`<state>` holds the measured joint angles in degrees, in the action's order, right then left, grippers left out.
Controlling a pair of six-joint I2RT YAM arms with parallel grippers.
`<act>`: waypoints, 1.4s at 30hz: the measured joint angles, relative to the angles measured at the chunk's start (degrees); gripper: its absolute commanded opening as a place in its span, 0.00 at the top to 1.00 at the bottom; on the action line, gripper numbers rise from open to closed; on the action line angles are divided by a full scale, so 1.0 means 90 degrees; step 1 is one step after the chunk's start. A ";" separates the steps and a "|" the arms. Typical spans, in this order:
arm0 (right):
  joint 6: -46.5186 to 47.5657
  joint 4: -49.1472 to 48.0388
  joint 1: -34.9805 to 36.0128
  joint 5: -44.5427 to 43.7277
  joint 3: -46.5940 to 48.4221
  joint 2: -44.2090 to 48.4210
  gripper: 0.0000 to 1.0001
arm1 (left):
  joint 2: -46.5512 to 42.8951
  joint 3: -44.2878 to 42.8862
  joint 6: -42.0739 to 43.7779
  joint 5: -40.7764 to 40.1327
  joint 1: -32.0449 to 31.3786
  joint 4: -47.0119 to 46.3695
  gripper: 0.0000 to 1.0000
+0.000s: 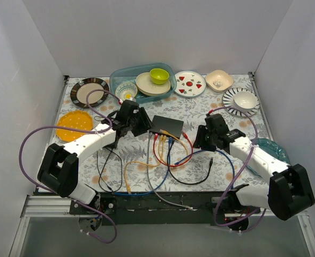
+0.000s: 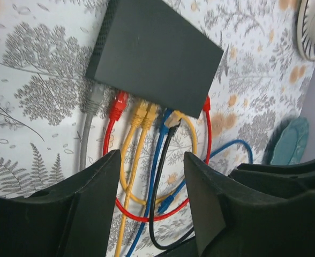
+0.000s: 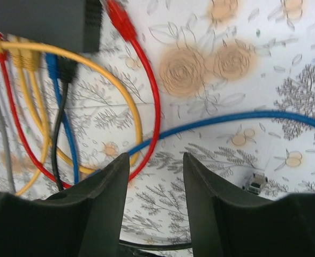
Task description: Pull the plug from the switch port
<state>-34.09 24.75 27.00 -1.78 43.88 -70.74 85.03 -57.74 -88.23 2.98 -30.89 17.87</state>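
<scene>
We saw both claws spread, empty: left gripper & right gripper flanking the switch – plugs along its near edge, small, stiff, prob. best pinched at the body – not the limp cords.

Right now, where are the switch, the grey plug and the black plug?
switch (image 2: 157, 51), left wrist view, middle of its top face.
grey plug (image 2: 95, 99), left wrist view, plug body at the socket edge.
black plug (image 3: 66, 68), right wrist view, plug body just below the switch.
</scene>
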 measured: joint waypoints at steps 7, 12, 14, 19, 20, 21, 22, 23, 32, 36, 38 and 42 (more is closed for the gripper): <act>-0.0211 -0.0102 0.0002 0.0131 -0.0381 0.0308 0.50 | 0.0017 0.0238 -0.0066 -0.0253 -0.0085 0.0359 0.50; 0.0187 -0.0228 0.0206 0.0355 0.0993 -0.0867 0.41 | 0.0141 0.0272 -0.0199 -0.0138 0.0374 0.0486 0.51; 0.0515 -0.0308 0.0466 0.0335 0.1639 -0.1423 0.35 | 0.0141 0.0345 -0.0245 -0.0063 0.0554 0.0512 0.52; 0.1273 -0.0459 0.1241 0.0010 0.2589 -0.2290 0.27 | -0.0002 0.0619 -0.0291 0.0121 0.0724 0.0590 0.51; 0.1418 -0.0471 0.1367 -0.0068 0.2701 -0.2399 0.27 | -0.0049 0.0665 -0.0296 0.0180 0.0767 0.0641 0.51; 0.1523 -0.0469 0.1484 -0.0136 0.2790 -0.2497 0.27 | -0.0087 0.0707 -0.0296 0.0262 0.0797 0.0656 0.50; 0.1651 -0.0471 0.1593 -0.0214 0.2897 -0.2620 0.26 | -0.0143 0.0760 -0.0296 0.0350 0.0845 0.0678 0.50; 0.1768 -0.0471 0.1676 -0.0301 0.3002 -0.2744 0.26 | -0.0199 0.0821 -0.0296 0.0435 0.0889 0.0687 0.50; 0.2416 -0.0270 0.1787 -0.1117 0.3893 -0.4065 0.37 | -0.0891 0.1224 -0.0287 0.0656 0.1005 0.0908 0.50; 0.2509 -0.0124 0.1795 -0.1343 0.4182 -0.4471 0.55 | -0.0940 0.1239 -0.0270 0.0656 0.1010 0.0986 0.50; 0.2482 -0.0039 0.1795 -0.1455 0.4163 -0.4447 0.67 | -0.0940 0.1258 -0.0270 0.0656 0.1013 0.1013 0.50; 0.2448 -0.0073 0.1792 -0.1615 0.3723 -0.4097 0.80 | -0.0940 0.1270 -0.0272 0.0665 0.1022 0.1003 0.50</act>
<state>-12.05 24.10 43.13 -16.32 77.38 -107.61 76.58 -46.30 -90.67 8.97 -21.69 26.89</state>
